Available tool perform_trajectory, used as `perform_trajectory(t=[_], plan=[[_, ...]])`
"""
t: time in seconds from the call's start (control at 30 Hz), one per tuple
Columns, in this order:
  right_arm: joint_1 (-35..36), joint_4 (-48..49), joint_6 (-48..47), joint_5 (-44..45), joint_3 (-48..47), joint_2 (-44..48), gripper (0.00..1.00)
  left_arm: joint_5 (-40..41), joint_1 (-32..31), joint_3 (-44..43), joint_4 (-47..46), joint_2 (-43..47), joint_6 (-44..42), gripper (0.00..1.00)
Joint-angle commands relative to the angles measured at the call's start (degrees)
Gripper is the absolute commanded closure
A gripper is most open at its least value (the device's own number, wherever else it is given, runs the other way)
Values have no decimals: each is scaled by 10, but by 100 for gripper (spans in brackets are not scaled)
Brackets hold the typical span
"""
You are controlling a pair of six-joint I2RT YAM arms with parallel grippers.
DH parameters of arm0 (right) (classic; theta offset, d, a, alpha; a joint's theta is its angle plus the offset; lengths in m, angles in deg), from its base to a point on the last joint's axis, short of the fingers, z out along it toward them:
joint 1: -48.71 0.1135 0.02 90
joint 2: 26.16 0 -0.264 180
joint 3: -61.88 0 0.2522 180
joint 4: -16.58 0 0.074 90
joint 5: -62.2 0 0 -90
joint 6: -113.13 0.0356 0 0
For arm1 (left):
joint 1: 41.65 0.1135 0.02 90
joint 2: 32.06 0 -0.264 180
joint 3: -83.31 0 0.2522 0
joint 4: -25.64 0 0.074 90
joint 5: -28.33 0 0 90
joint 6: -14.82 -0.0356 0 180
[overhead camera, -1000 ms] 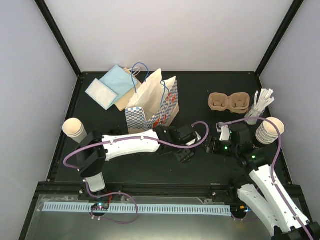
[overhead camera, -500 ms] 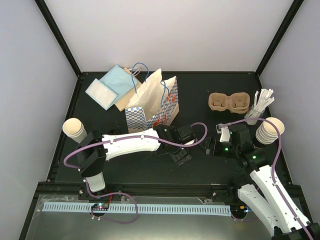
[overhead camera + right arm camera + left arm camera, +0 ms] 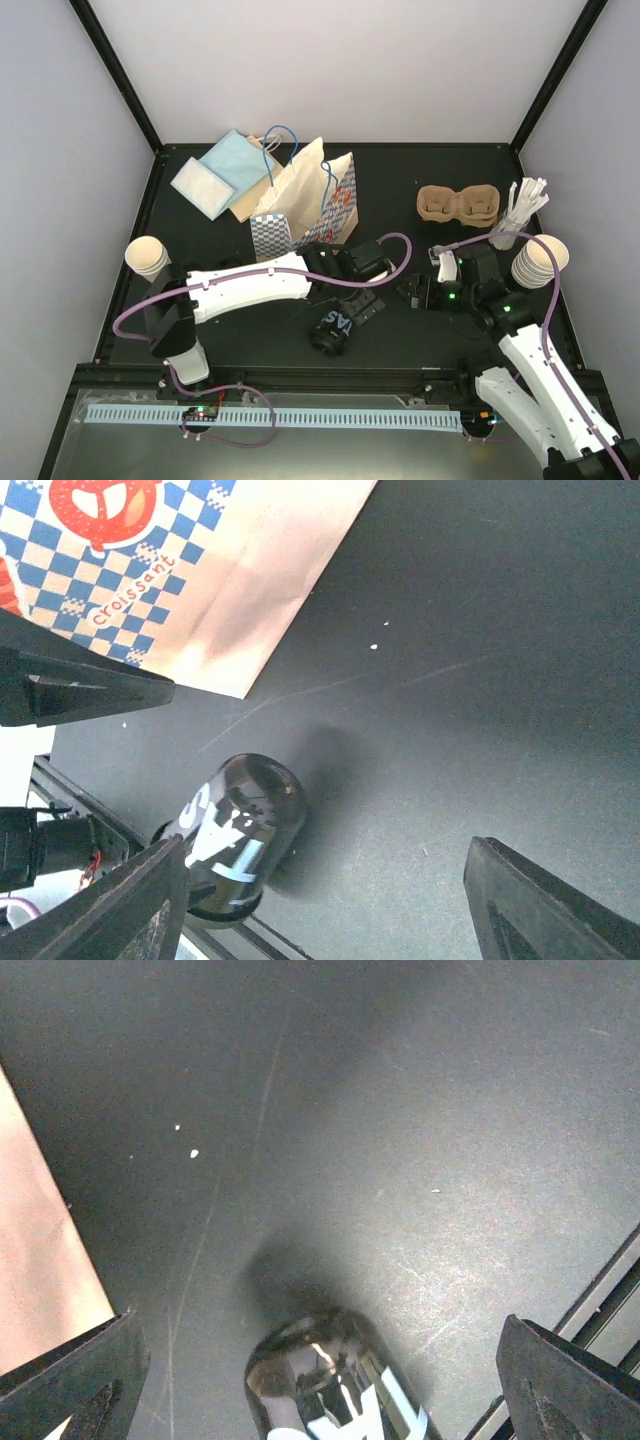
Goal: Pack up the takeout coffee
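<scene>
Where the left arm reaches across the middle of the table (image 3: 250,345), I see the left gripper (image 3: 363,307) with its fingers (image 3: 75,1380) spread wide and nothing between them. A glossy black tumbler (image 3: 333,331) with white lettering lies on its side just below them. It is near the table's front edge, whose metal rail (image 3: 600,1290) shows in the left wrist view. The right gripper (image 3: 412,291) hangs just to the right, likewise spread and holding nothing, its camera facing the tumbler.

Behind the left wrist stands the checked paper bag (image 3: 305,215). Its flat tan side is close to one finger, so room there is tight. The matte, lightly scratched black surface runs bare from the tumbler toward the right gripper.

The takeout things sit at the margins. A stack of cream-tan paper cups (image 3: 148,256) is by the left edge, and a second cup stack (image 3: 540,260) is by the right edge beside the right arm. The brown moulded-pulp cup tray (image 3: 458,204), two round wells side by side, lies far right, well apart from both grippers. White stir sticks (image 3: 522,212) stand between the tray and the second cup stack.
</scene>
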Motion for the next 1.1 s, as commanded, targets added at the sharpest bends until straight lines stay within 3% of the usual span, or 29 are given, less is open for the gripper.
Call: perform_trajectory(t=[0.0, 0.1, 0.3, 0.47, 0.67, 0.9, 1.07], plan=[[1, -22, -38, -27, -27, -13, 22, 35, -3, -3, 15, 53, 31, 3], [2, -29, -56, -39, -26, -14, 21, 49, -4, 39, 7, 122, 65, 3], [17, -5, -54, -45, -18, -27, 15, 1, -15, 180, -27, 281, 173, 3], [79, 26, -52, -22, -29, -74, 13, -1, -38, 281, -29, 381, 265, 4], [181, 77, -54, 43, -43, -111, 11, -4, -42, 360, -15, 438, 349, 4], [209, 116, -80, 61, -44, -133, 11, 60, -41, 394, 28, 488, 433, 4], [225, 137, -84, 73, -60, -146, 12, 70, -32, 423, 10, 527, 447, 3]])
